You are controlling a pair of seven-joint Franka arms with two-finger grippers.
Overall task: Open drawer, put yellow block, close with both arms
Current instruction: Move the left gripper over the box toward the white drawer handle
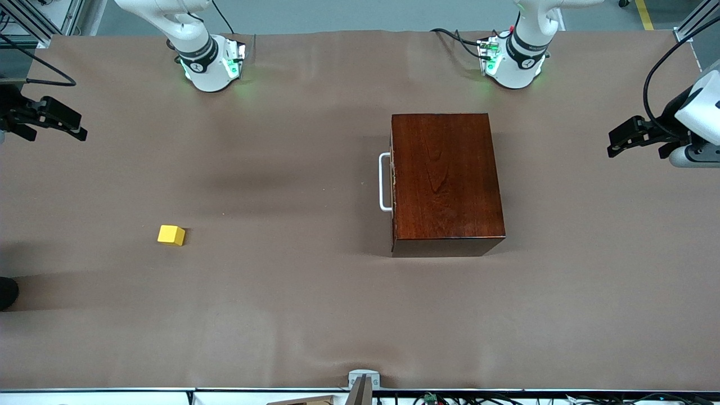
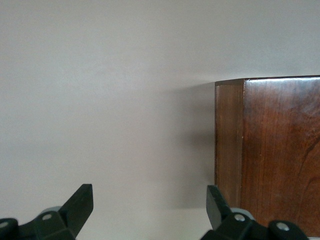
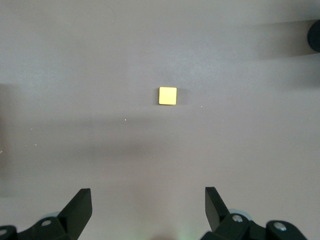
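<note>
The dark reddish-brown wooden box (image 1: 444, 180) stands on the table toward the left arm's end. Its drawer is shut, and the white bar handle (image 1: 385, 181) faces the right arm's end. The yellow block (image 1: 171, 235) lies on the cloth toward the right arm's end, nearer the front camera than the handle. My left gripper (image 1: 613, 145) is open and empty, up at the left arm's end; in its wrist view (image 2: 149, 200) a corner of the box (image 2: 275, 150) shows. My right gripper (image 1: 53, 126) is open and empty, up at the right arm's end; its wrist view (image 3: 148, 200) shows the block (image 3: 167, 95) below.
A brown cloth (image 1: 281, 309) covers the whole table. A dark round object (image 1: 7, 292) sits at the table edge by the right arm's end. A small grey mount (image 1: 363, 382) sits at the edge nearest the front camera. Cables lie by the left arm's base (image 1: 512, 62).
</note>
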